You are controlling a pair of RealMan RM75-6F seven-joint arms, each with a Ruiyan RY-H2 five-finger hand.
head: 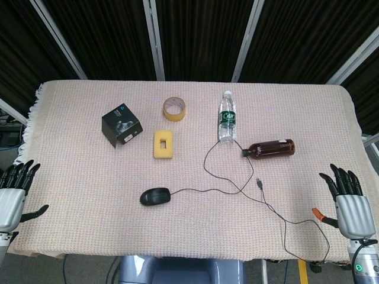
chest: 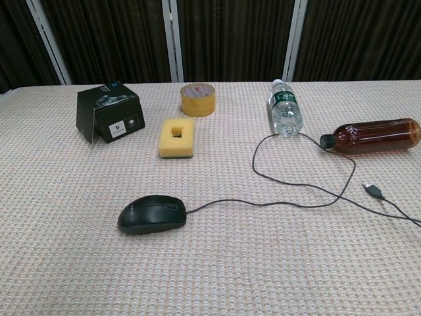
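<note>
In the head view my left hand (head: 12, 198) hovers at the table's front left corner, fingers apart, holding nothing. My right hand (head: 349, 204) hovers at the front right corner, fingers also spread and empty, nearest the end of the mouse cable (head: 296, 223). Neither hand shows in the chest view. A black wired mouse (head: 155, 196) (chest: 151, 213) lies near the front middle, its USB plug (chest: 373, 191) loose on the cloth. Further back are a black box (head: 121, 125) (chest: 110, 112), a yellow sponge (head: 163, 144) (chest: 177, 137) and a tape roll (head: 174, 108) (chest: 197, 99).
A clear water bottle (head: 227, 117) (chest: 285, 116) and a brown bottle (head: 269, 148) (chest: 375, 135) lie on their sides at the right. A woven beige cloth (head: 83, 177) covers the table. Dark curtains with white posts stand behind the far edge.
</note>
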